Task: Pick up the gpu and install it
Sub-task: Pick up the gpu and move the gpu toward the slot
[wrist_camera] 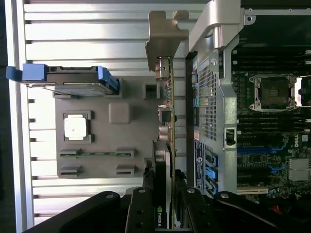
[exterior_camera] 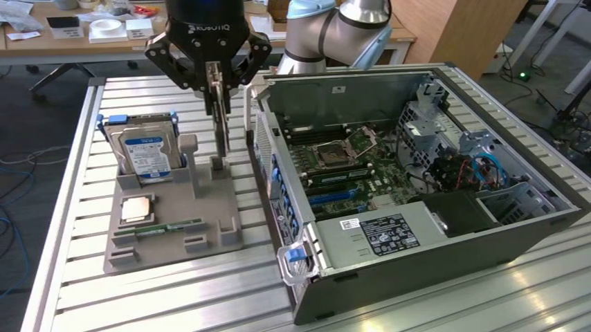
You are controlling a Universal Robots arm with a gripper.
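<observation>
Now, gpu [exterior_camera: 221,121] held above slatted aluminium table [exterior_camera: 138,297]; cluttered desk [exterior_camera: 37,45] behind.

A parts holder [exterior_camera: 207,207] was noted on the slatted table [exterior_camera: 166,297], at the exterior view's left of the open computer case [exterior_camera: 416,270], just beside it. The hard drive [exterior_camera: 146,153] was stood upright in the holder's far left corner; the CPU [exterior_camera: 137,207] was laid in front of it, and the RAM stick [exterior_camera: 171,227] nearer still. The gpu [exterior_camera: 221,124] was held on edge between the fingers of the gripper [exterior_camera: 218,83], over the holder's far right part, between hard drive and case. The motherboard [exterior_camera: 347,166] was seen lying inside the case.
</observation>
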